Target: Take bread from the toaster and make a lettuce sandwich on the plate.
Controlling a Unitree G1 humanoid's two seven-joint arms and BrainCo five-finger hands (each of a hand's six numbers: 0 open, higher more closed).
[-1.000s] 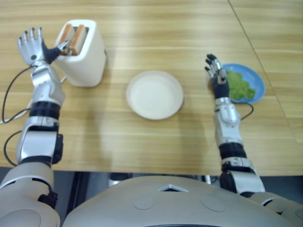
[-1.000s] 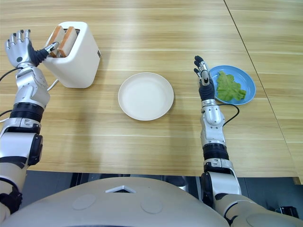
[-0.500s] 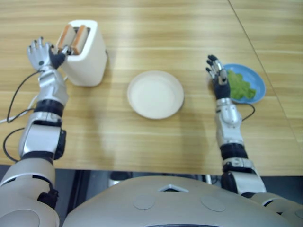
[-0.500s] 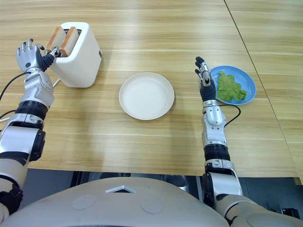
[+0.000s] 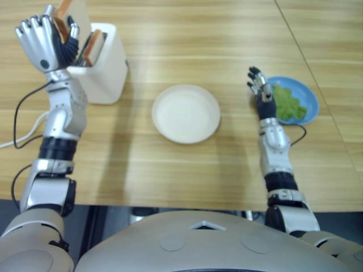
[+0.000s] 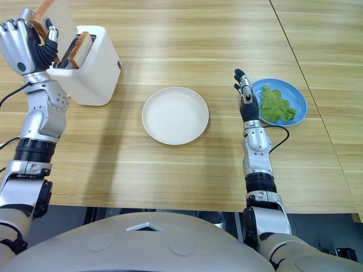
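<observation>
Left robot hand (image 6: pixel 21 48) grips pale, brown-crusted bread slice (image 6: pixel 57 20).

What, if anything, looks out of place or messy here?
Nothing stands out. The left hand holds one bread slice above the toaster, the other slice leans in its slot, the white plate sits flat, and the lettuce lies inside the blue dish. No spills.

A pale wooden table (image 6: pixel 170 34) carries everything, with a seam (image 6: pixel 292 56) running down its right part. A white plate (image 6: pixel 175 115) sits near the middle. The white toaster (image 6: pixel 91 73) stands at about 10 o'clock from it, and a blue plate (image 6: pixel 299 102) lies at about 3 o'clock. A cord (image 5: pixel 17 140) trails off toward 9 o'clock.
</observation>
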